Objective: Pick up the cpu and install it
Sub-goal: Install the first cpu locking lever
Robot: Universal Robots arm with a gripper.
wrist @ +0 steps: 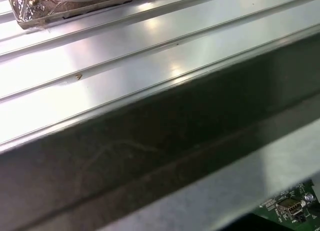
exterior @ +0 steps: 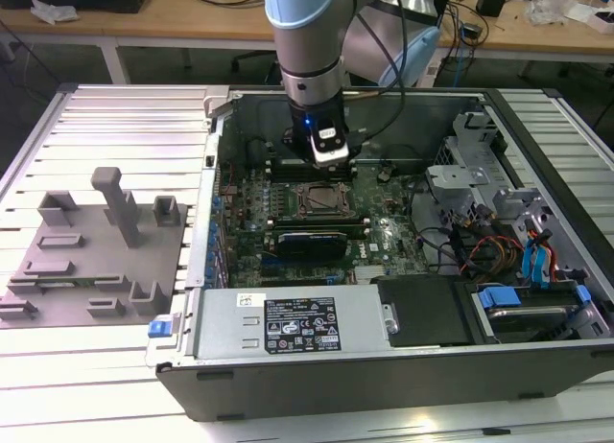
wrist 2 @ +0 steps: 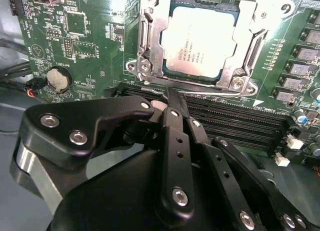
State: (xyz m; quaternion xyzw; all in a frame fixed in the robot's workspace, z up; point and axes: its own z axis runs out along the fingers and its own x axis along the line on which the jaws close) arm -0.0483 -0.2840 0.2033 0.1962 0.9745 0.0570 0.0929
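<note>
The cpu (wrist 2: 200, 41), a flat square chip with a silver-white top, lies inside the metal socket frame (wrist 2: 150, 46) on the green motherboard (wrist 2: 90, 36). In the second wrist view my gripper (wrist 2: 171, 97) hangs just beside the frame's edge, over the memory slots, and does not touch the chip. In the exterior view the gripper (exterior: 326, 165) reaches down into the open computer case (exterior: 288, 385), just behind the socket frame (exterior: 324, 200).
A grey fixture plate (exterior: 96, 251) with blocks and posts lies on the slotted table at the exterior view's left. Black memory slots (wrist 2: 235, 118) and a coin battery (wrist 2: 59, 78) flank the socket. The power supply (exterior: 307, 323) and the cabled drive bays (exterior: 518, 261) crowd the case.
</note>
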